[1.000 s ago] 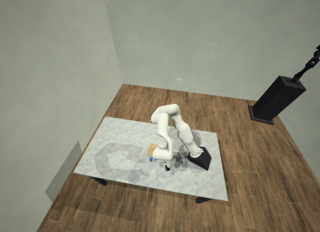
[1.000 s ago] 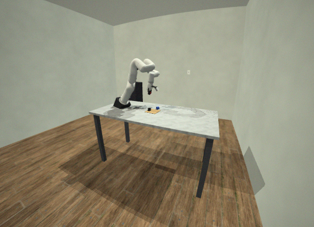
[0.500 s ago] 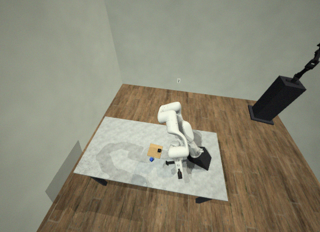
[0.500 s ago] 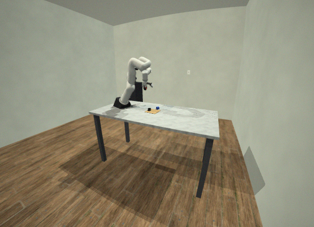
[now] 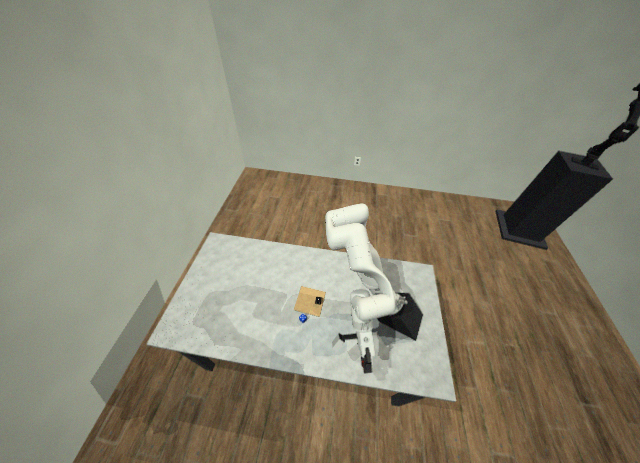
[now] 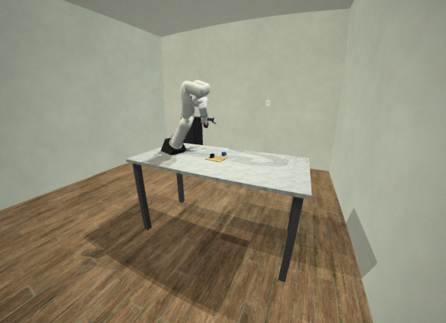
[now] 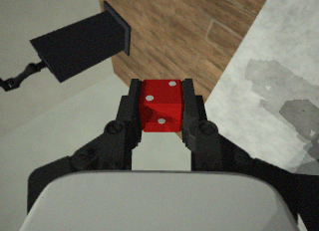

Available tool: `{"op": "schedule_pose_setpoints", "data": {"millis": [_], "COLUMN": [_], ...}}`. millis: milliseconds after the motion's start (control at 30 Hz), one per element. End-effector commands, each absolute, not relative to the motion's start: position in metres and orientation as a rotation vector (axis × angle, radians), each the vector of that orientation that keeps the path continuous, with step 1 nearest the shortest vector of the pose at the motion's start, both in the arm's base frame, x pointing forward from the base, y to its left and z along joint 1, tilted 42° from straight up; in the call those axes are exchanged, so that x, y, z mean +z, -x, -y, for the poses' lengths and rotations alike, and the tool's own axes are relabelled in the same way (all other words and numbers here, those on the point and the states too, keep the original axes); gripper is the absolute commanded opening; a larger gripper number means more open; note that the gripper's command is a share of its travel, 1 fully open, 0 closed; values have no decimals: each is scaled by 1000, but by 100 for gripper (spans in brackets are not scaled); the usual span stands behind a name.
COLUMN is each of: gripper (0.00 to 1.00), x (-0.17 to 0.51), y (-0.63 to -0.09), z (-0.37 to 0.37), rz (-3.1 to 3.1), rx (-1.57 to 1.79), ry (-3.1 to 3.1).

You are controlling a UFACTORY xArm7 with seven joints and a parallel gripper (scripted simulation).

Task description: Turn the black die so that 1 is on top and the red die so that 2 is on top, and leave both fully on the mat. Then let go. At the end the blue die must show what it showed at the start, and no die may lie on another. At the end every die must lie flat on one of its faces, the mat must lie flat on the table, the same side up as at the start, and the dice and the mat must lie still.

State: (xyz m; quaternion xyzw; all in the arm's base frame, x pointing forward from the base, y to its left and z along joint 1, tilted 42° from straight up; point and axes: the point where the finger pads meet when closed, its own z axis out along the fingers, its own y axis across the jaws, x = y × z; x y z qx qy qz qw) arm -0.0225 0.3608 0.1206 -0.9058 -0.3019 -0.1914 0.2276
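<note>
My gripper point(image 5: 367, 365) point(image 6: 205, 125) point(image 7: 161, 93) is shut on the red die point(image 7: 161, 106) point(image 5: 367, 366) and holds it high above the table point(image 5: 232, 256) point(image 6: 251, 171) point(image 7: 279, 52), well away from the mat. In the wrist view one face of the red die shows two pips, and another shows one pip. The tan mat point(image 5: 306, 306) point(image 6: 218, 159) lies flat near the middle of the table. The black die point(image 5: 318, 299) point(image 6: 211, 155) sits on the mat near one edge. The blue die point(image 5: 302, 318) point(image 6: 224, 153) lies on the table just off the mat's corner.
The arm's black base point(image 5: 405, 318) point(image 6: 171, 146) stands on the table to one side of the mat. A black pedestal point(image 5: 553, 200) point(image 7: 80, 44) with a jointed arm stands on the wooden floor away from the table. The table edge runs near the gripper.
</note>
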Motion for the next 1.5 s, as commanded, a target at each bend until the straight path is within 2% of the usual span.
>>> {"op": "schedule_pose_setpoints", "data": {"millis": [0, 500, 833, 933, 1000, 1367, 1467], "gripper": [27, 27, 27, 27, 27, 27, 27], "x": [118, 106, 112, 112, 120, 152, 154], "y": [22, -12, -75, -75, -104, -181, -184], "z": [-371, -397, -402, -402, -397, -365, -363], "rz": [773, 756, 697, 696, 661, 534, 528], "rx": [-758, -1056, -1408, -1413, -1558, -1944, -1958], "ry": [2469, 2328, 2222, 2220, 2185, 2103, 2100]}}
